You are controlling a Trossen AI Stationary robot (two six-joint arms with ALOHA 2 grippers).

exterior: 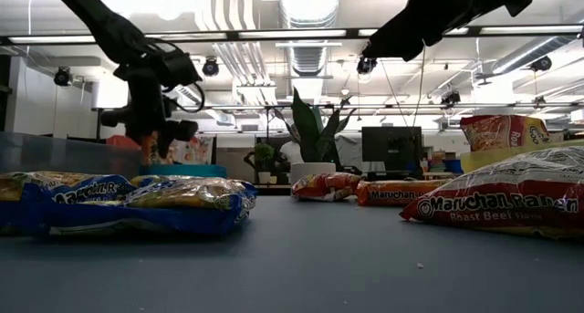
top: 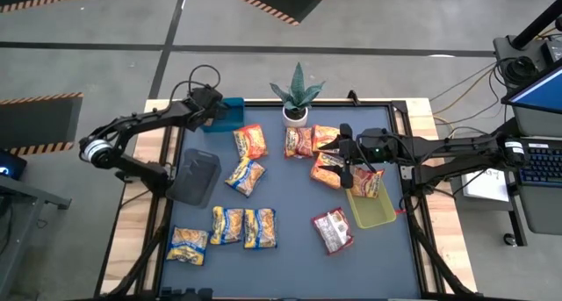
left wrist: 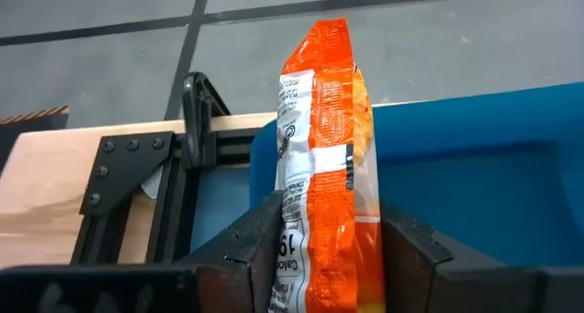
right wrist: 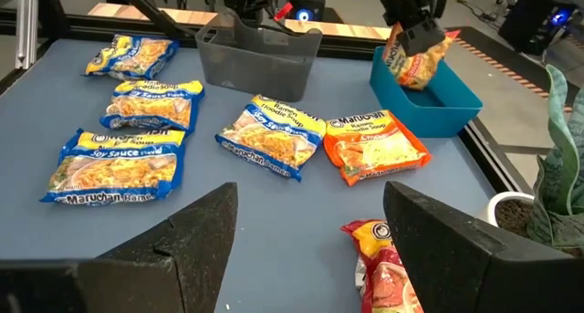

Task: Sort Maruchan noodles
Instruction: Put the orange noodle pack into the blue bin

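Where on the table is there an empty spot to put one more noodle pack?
Bare mat lies between the blue-and-yellow packets and the red-and-white packet, running to the table's near edge. It is crowded by the plant, where orange packets cluster.

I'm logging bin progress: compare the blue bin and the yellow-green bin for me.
The blue bin sits at the table's far left corner, the yellow-green bin near its right edge. The left gripper holds an orange packet upright over the blue bin; the yellow-green bin has an orange-red packet leaning on its rim, beside the open right gripper. Both are open-topped plastic bins.
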